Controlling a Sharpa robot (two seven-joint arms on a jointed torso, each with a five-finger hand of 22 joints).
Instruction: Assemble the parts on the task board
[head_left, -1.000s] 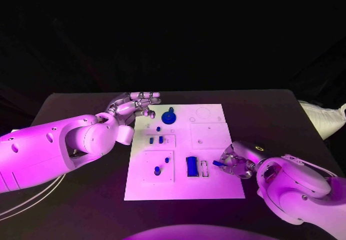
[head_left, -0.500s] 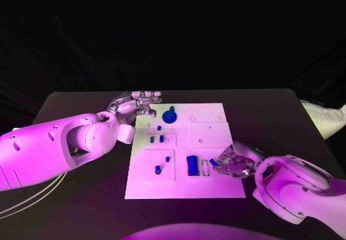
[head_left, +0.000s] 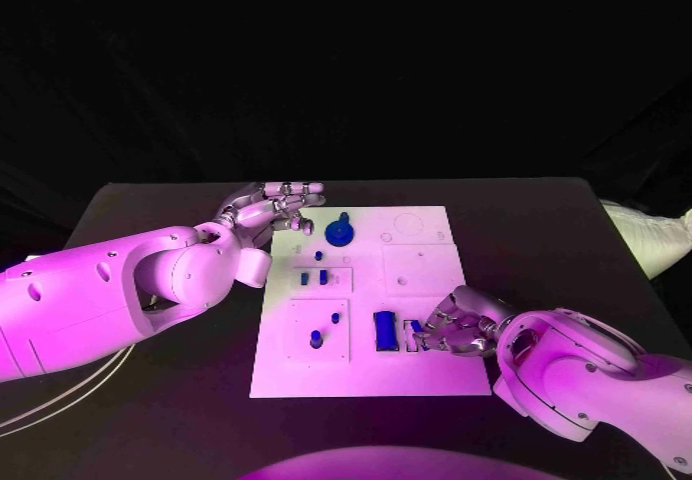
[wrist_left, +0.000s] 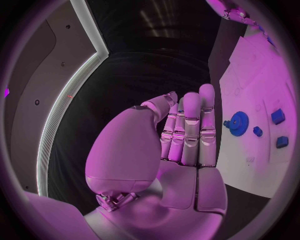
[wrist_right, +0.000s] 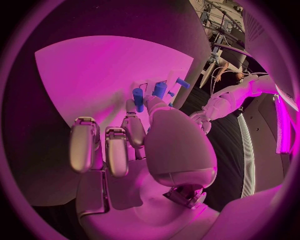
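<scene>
The white task board (head_left: 418, 270) lies in the middle of the black table. My right hand (head_left: 459, 325) is at the board's near right edge and pinches a small blue peg (head_left: 415, 326) just over a narrow slot (head_left: 408, 340). A tall blue block (head_left: 384, 332) stands beside that slot. The right wrist view shows the peg (wrist_right: 138, 96) between thumb and finger of my right hand (wrist_right: 134, 142). A blue gear (head_left: 339, 235) sits at the board's far end. My left hand (head_left: 274, 210) hovers by the board's far left corner with straight fingers, holding nothing (wrist_left: 181, 135).
Several small blue parts stand on the board's left half, such as two (head_left: 304, 280) (head_left: 325, 278) in the middle and two (head_left: 335, 318) (head_left: 315, 341) nearer me. The left wrist view shows the gear (wrist_left: 239, 121) and small parts (wrist_left: 278, 116). Dark table surrounds the board.
My right hand has moved left onto the board with the blue peg, from beside the edge to over the slot by the blue block. The left hand has stayed put.
</scene>
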